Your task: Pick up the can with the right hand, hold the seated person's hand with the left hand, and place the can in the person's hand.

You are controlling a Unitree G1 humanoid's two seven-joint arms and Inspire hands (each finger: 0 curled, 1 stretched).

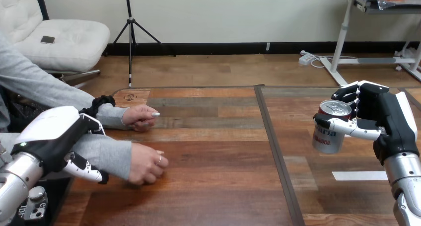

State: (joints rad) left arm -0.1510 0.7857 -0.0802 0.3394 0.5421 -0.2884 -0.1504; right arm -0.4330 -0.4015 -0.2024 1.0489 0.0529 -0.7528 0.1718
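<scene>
A silver can (330,127) with a red rim is off the table at the right and tilts a little. My right hand (385,117) is shut on it, thumb across its front and fingers behind. At the left, my left hand (54,136) lies over the person's near forearm in a grey sleeve. Its thumb (88,171) runs along the sleeve's lower edge and its fingers curl over the upper edge. The person's near hand (146,164) rests on the table, loosely curled. The person's far hand (141,115) lies on the table behind it.
A dark seam (275,151) runs front to back through the wooden table. A white tape strip (360,176) lies on the table under my right hand. Bare wood stretches between the person's hands and the can.
</scene>
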